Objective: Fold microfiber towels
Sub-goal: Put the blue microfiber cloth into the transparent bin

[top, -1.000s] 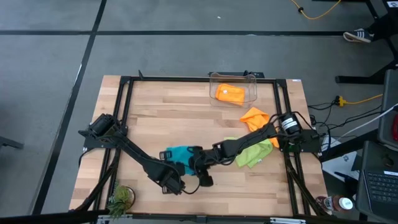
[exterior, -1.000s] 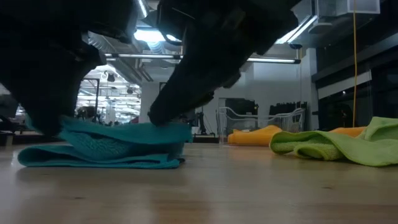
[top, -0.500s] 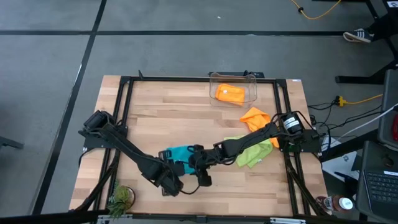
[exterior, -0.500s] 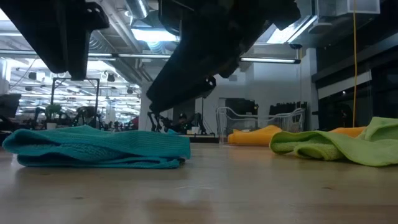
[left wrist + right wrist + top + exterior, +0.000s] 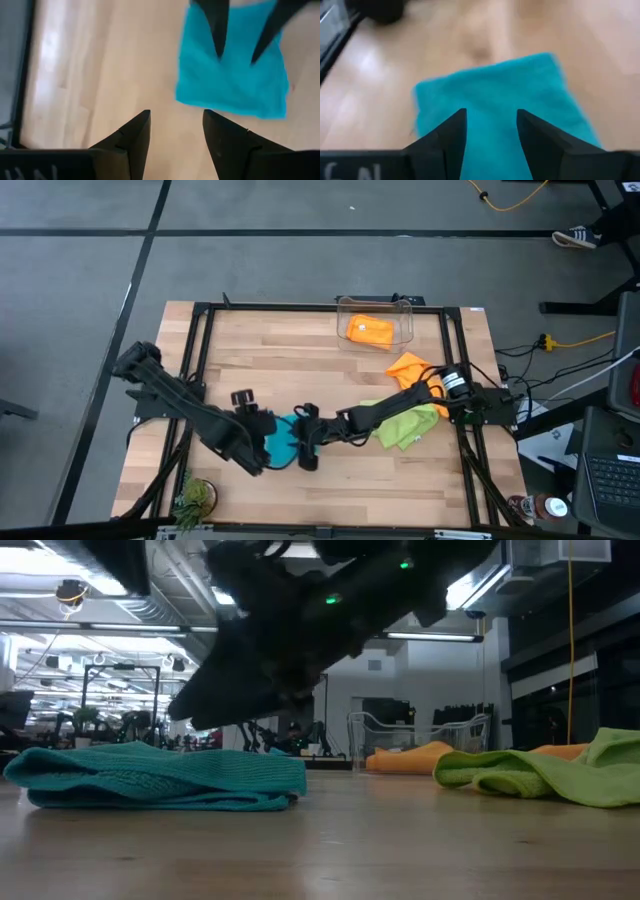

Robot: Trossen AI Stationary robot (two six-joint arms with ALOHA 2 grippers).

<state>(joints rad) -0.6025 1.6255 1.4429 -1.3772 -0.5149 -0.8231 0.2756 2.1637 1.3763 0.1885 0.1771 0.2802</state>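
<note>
A teal-blue towel (image 5: pixel 279 442) lies folded flat on the wooden table, near its front middle (image 5: pixel 160 776). My right gripper (image 5: pixel 490 120) hovers open just above it, fingers slanting down from the right (image 5: pixel 242 30); in the low view it stands clear of the cloth. My left gripper (image 5: pixel 172 122) is open and raised over bare table beside the towel's left end (image 5: pixel 255 460). A lime green towel (image 5: pixel 410 425) lies crumpled at the right, an orange towel (image 5: pixel 408 367) behind it. A second orange towel (image 5: pixel 368 330) lies in the clear bin.
The clear plastic bin (image 5: pixel 400 310) stands at the table's far edge, right of the middle. A small green plant (image 5: pixel 195 500) sits at the near left corner. A black frame (image 5: pixel 200 360) runs around the tabletop. Bare wood lies left and far of the teal towel.
My left gripper has let go of the teal towel's left end, opened and risen well clear, drawing back toward the table's far side. My right gripper has shifted a little left above the towel. The towel stays folded flat.
</note>
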